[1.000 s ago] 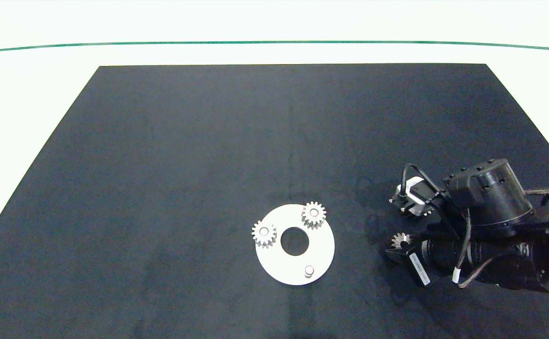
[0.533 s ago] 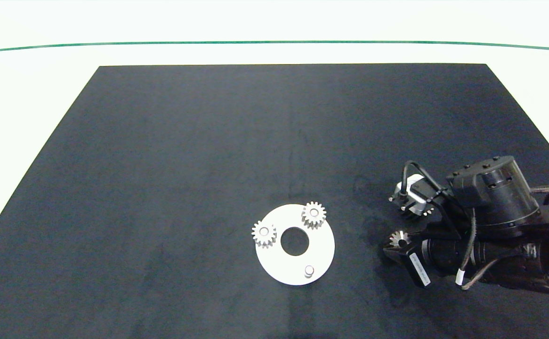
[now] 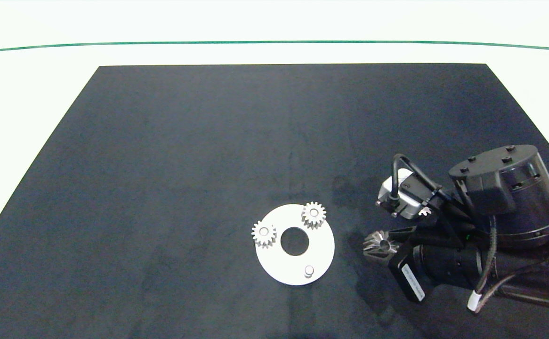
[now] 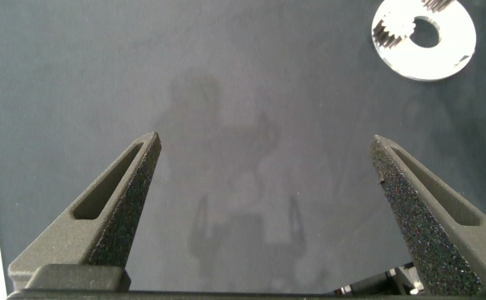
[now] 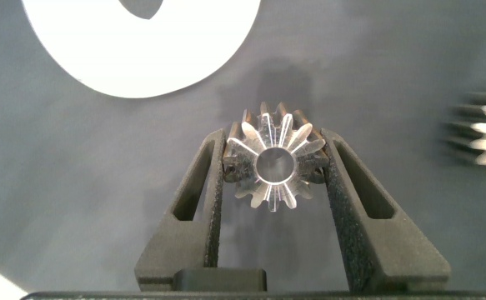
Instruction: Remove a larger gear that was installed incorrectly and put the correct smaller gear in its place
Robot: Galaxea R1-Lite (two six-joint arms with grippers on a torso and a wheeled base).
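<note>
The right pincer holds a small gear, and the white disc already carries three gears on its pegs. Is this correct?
Not quite. The right pincer does hold a small gear, but the white disc carries only two gears; its third peg is bare, as the head view shows.

From my station, the smaller gear point(image 5: 273, 163) clamped in the right gripper point(image 5: 273, 171) looks like bright polished metal, its tooth faces glossy and catching light. The fingers point(image 5: 351, 204) pressing it are dark grey with a grainy, matt, foam-like texture; the left gripper's fingers point(image 4: 122, 204) show the same rough speckled surface. The mat point(image 3: 185, 141) reads as matt black, faintly mottled, cloth-like. The disc point(image 3: 321, 254) is smooth, flat white, plastic by the look, without shine. Its two gears, at 9 o'clock point(image 3: 263, 233) and 1 o'clock point(image 3: 313, 214), appear duller silver metal. The peg point(image 3: 309, 270) at 5 o'clock looks smooth and metallic.
</note>
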